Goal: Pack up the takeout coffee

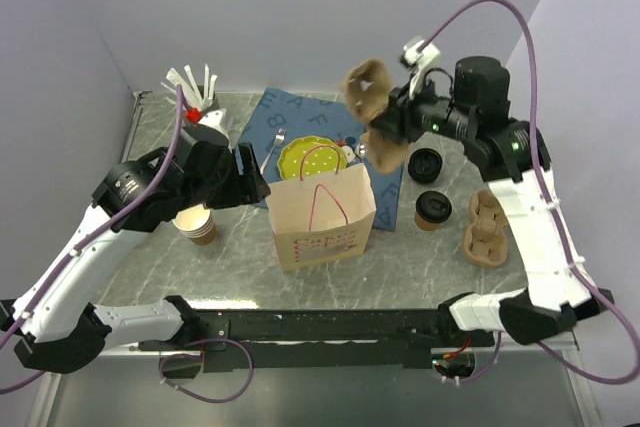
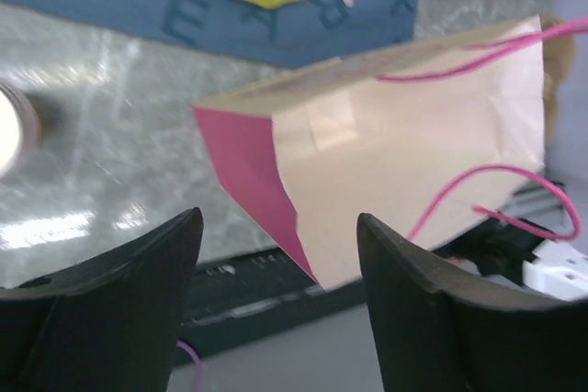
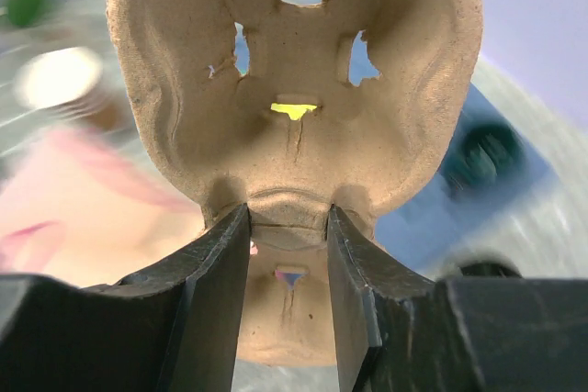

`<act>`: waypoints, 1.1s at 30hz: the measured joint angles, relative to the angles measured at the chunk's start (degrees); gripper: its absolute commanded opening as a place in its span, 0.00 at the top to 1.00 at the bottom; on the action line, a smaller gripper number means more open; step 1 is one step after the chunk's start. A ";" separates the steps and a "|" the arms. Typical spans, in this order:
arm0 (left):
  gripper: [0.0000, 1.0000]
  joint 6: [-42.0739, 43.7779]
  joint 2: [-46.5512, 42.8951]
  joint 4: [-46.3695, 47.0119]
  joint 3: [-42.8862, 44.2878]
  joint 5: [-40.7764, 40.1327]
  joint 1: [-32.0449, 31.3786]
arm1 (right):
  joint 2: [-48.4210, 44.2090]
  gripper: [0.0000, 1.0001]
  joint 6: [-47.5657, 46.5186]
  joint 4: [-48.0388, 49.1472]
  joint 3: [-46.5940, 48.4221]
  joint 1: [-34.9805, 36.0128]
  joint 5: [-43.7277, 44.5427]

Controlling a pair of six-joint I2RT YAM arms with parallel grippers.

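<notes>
Top view: my right hand (image 1: pixel 392 127) holds a pulp cup carrier (image 1: pixel 365 87) in the air at 12 o'clock of the paper bag (image 1: pixel 320 209). The takeout coffee (image 1: pixel 433 208) stands on the worktop (image 1: pixel 400 259) at the bag's 3 o'clock, apart from it. My left hand (image 1: pixel 255 183) is at the bag's 9 o'clock.

Left wrist: fingers (image 2: pixel 129 300) spread wide with nothing between them, the bag beyond.

Right wrist: fingers (image 3: pixel 211 300) clamped on the carrier's middle rib. The background is blurred. The dark blob at 3 o'clock is possibly a cup.
</notes>
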 measured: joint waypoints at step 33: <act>0.64 -6.40 2.93 3.50 -6.38 8.57 0.00 | -10.58 0.63 -13.57 9.51 -14.84 22.25 -1.88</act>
